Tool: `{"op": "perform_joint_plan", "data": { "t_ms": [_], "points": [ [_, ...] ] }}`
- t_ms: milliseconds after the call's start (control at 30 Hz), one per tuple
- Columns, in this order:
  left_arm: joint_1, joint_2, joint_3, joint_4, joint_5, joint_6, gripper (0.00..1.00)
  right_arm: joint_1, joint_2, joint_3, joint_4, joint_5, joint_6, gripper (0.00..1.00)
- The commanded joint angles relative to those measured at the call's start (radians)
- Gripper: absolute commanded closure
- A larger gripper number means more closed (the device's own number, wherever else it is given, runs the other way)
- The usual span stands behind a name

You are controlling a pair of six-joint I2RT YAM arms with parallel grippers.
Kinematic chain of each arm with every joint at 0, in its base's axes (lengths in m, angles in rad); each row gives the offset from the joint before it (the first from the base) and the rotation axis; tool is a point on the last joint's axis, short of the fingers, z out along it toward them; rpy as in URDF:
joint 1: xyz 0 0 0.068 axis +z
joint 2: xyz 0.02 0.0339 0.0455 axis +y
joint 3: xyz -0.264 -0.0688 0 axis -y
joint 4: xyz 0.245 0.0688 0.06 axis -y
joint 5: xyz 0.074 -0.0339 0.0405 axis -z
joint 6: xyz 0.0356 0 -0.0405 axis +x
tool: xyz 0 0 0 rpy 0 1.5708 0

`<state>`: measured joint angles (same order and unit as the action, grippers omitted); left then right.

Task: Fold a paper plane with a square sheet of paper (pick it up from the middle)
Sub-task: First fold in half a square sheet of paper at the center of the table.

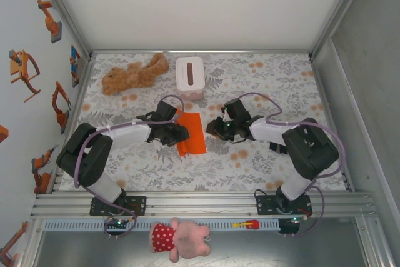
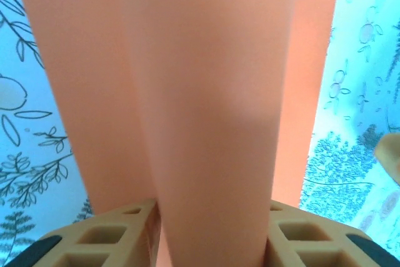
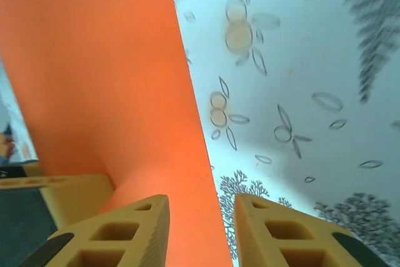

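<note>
Left claw [image 1: 179, 131]: at left edge of the square sheet of paper [image 1: 191, 132]; paper hides tips, grip cannot be told.
Right claw [image 3: 201, 229]: parted, empty, at sheet's right edge.
Sheet: between claws.
Counter [image 1: 281, 85]: floral, white-walled.

Right now the square sheet of paper [image 2: 200, 92] bulges up between the spread fingers [image 2: 112, 236] of my left gripper [image 2: 212, 220], with floral tablecloth [image 2: 37, 123] either side.

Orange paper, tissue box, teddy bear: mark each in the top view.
orange paper [image 1: 194, 137], top external view, its bare middle.
tissue box [image 1: 190, 74], top external view, the slot on top.
teddy bear [image 1: 136, 74], top external view, its belly.
</note>
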<state>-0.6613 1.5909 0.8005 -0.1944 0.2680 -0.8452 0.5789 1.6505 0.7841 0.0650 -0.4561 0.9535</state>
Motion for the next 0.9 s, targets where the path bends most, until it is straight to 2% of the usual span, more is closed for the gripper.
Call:
{"op": "perform_joint_plan", "data": {
  "t_ms": [0, 100, 200, 367, 500, 700, 867],
  "points": [
    [0.002, -0.071, 0.032, -0.025, 0.003, 0.067, 0.65, -0.045, -0.062, -0.040, 0.129, -0.022, 0.027, 0.65],
    [0.020, -0.127, 0.038, 0.003, 0.056, 0.074, 0.66, -0.087, -0.091, -0.066, 0.214, -0.065, 0.044, 0.59],
    [0.053, -0.179, 0.043, 0.065, 0.154, 0.057, 0.66, -0.115, -0.099, -0.055, 0.277, -0.134, 0.050, 0.51],
    [0.128, -0.230, 0.054, 0.205, 0.338, -0.038, 0.66, -0.123, -0.106, -0.029, 0.421, -0.218, 0.089, 0.35],
    [0.152, -0.243, 0.063, 0.316, 0.440, -0.119, 0.66, -0.123, -0.080, 0.005, 0.488, -0.267, 0.125, 0.28],
    [0.154, -0.222, 0.074, 0.418, 0.524, -0.195, 0.66, -0.121, -0.024, 0.038, 0.647, -0.365, 0.217, 0.24],
    [0.155, -0.197, 0.078, 0.445, 0.551, -0.214, 0.66, -0.122, -0.005, 0.050, 0.687, -0.398, 0.234, 0.25]
  ]
}}
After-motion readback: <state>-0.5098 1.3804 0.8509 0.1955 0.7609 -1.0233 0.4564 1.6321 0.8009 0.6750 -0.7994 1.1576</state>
